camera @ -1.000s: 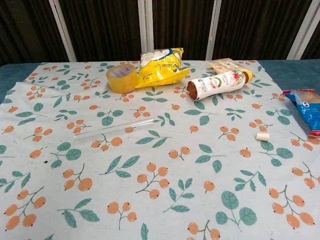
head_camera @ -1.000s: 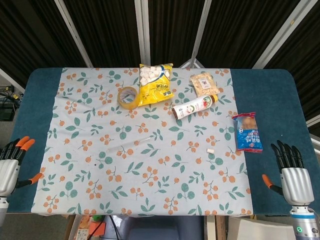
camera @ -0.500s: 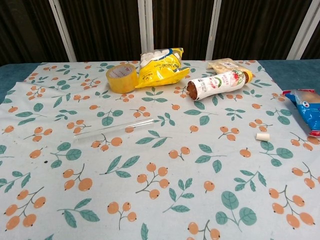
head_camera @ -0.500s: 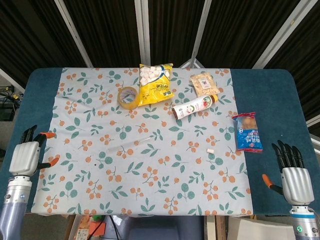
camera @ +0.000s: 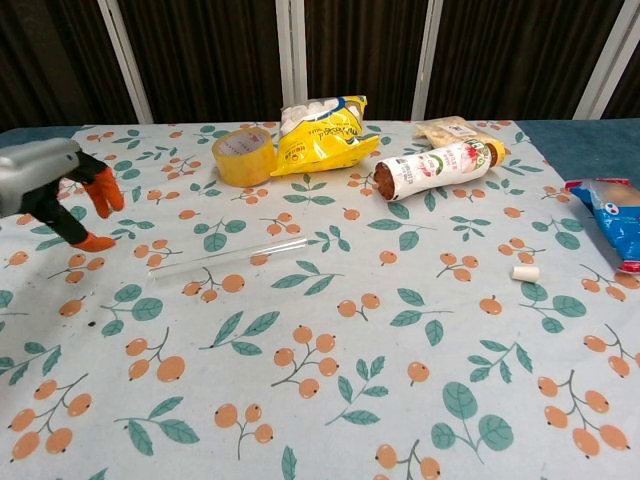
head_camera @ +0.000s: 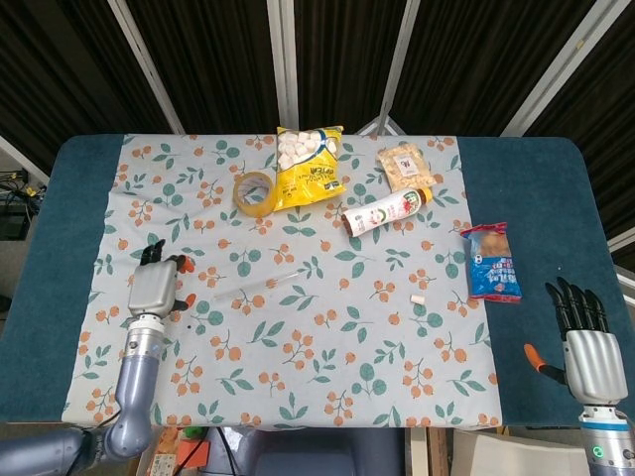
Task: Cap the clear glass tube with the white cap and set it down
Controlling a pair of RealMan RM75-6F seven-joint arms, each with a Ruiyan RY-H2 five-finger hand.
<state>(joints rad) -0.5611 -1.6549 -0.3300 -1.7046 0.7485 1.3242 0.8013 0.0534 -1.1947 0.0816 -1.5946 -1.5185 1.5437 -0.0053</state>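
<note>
Clear glass is lying on the leaf-and-berry cloth in the head view: the clear glass tube (head_camera: 256, 286) is resting flat at a slight slant, left of the cloth's middle. The white cap (head_camera: 418, 298) is sitting well apart from it, toward the right side of the cloth. The left hand (head_camera: 154, 285) is hovering over the cloth's left part, near the tube's left end but not touching it; its orange-tipped fingers (head_camera: 185, 263) are standing apart and holding nothing. The right hand (head_camera: 585, 352) is hanging off the bench's (head_camera: 526, 188) near right corner, its dark fingers (head_camera: 573, 305) spread and empty. Along the far side are lying a yellow tape roll (head_camera: 254, 191), a yellow snack bag (head_camera: 308, 166), a small clear packet (head_camera: 404, 164), a toppled bottle (head_camera: 386, 211) and a blue snack packet (head_camera: 491, 261).

In the chest view the tube (camera: 228, 258) is lying uncapped across the cloth, and the cap (camera: 525, 272) is lying on its side far to the right, near the blue packet (camera: 608, 220). The left hand (camera: 50, 188) is showing at the left edge above the cloth, fingers (camera: 103, 190) parted around nothing. The tape roll (camera: 243, 156), snack bag (camera: 322, 132) and bottle (camera: 437, 166) are lining the back.
</note>
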